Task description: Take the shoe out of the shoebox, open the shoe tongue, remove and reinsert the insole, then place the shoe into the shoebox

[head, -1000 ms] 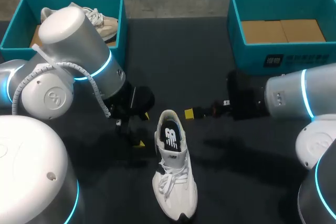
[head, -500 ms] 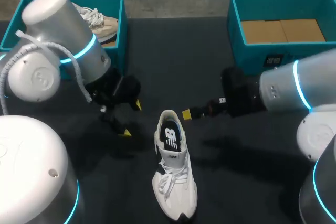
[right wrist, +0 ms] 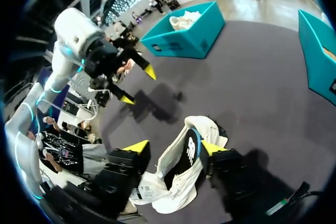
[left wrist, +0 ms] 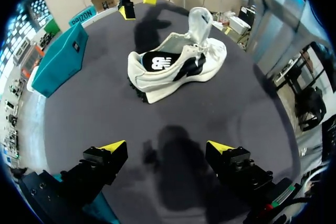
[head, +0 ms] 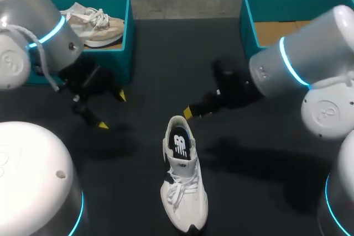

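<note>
White lace-up sneaker with a dark insole [head: 182,183] lies on the black table [head: 166,64] toward 6 o'clock, heel at 12, toe at 6. It has not shifted in the last second.

Left gripper [head: 111,110] has backed off. It was just beside the shoe's heel at 9 o'clock and now sits well apart at 10 o'clock, close to the left teal shoebox [head: 128,31], which holds a beige sneaker [head: 94,23]. Its fingers are spread wide with nothing between them, and its wrist view shows only bare table there.

Right gripper [right wrist: 175,148] has barely moved beside the heel at 2 o'clock, the arm turning a little. Its fingers stand apart, one to each side of the heel opening in its own wrist view, gripping nothing.

Reading: the left arm looks to be clearing out so that the right can work the shoe alone. The right teal shoebox [head: 249,15] at 1 o'clock shows only its brown cardboard floor, so boxing is not yet done.

Hard to make out:
- Whether the right fingers touch the heel collar or hover above it.
- From the head view only one right yellow tip shows.
- The insole looks seated, but I cannot tell if it is fully flat.
- The right shoebox is partly behind the right arm.
</note>
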`<state>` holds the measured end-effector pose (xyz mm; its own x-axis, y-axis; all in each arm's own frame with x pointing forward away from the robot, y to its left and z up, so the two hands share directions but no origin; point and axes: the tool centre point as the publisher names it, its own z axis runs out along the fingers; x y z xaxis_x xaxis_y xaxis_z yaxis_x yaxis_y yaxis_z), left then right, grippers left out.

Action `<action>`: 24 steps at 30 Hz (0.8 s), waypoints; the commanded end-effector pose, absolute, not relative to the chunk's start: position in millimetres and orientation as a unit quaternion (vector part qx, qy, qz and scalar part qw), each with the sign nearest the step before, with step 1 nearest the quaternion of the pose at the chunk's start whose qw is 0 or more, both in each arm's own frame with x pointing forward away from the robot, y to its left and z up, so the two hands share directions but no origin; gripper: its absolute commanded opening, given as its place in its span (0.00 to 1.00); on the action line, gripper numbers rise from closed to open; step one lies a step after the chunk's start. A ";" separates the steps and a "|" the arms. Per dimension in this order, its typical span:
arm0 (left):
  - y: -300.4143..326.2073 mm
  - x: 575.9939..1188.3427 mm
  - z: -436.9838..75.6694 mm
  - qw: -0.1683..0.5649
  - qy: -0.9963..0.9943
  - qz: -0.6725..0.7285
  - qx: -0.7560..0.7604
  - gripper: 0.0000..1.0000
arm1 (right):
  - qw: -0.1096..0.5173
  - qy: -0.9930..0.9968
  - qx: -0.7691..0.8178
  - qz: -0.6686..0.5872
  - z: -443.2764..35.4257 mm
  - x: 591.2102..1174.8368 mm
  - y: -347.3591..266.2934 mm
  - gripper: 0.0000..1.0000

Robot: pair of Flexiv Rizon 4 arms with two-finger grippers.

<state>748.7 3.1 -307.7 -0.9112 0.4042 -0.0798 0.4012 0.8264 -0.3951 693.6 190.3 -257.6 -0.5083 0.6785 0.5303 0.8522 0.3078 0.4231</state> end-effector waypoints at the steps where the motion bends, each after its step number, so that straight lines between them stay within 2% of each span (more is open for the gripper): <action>1: 20.8 753.7 -291.6 0.001 -0.957 0.201 -0.209 1.00 | 0.059 -0.810 -0.515 -0.275 -261.7 696.7 208.3 0.00; 10: 51.5 776.8 -274.9 -0.017 -0.959 0.183 -0.214 1.00 | 0.059 -0.796 -0.558 -0.226 -275.3 694.3 228.0 0.00; 24: 51.5 776.8 -274.9 -0.017 -0.959 0.183 -0.214 1.00 | 0.066 -0.788 -0.573 -0.216 -278.7 693.6 231.1 0.00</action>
<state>777.9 51.2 -275.0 -0.9074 0.4051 -0.1117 0.4176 0.8397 -0.3472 695.0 228.0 -279.8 -0.3464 0.8372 0.4233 0.9310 0.2515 0.2644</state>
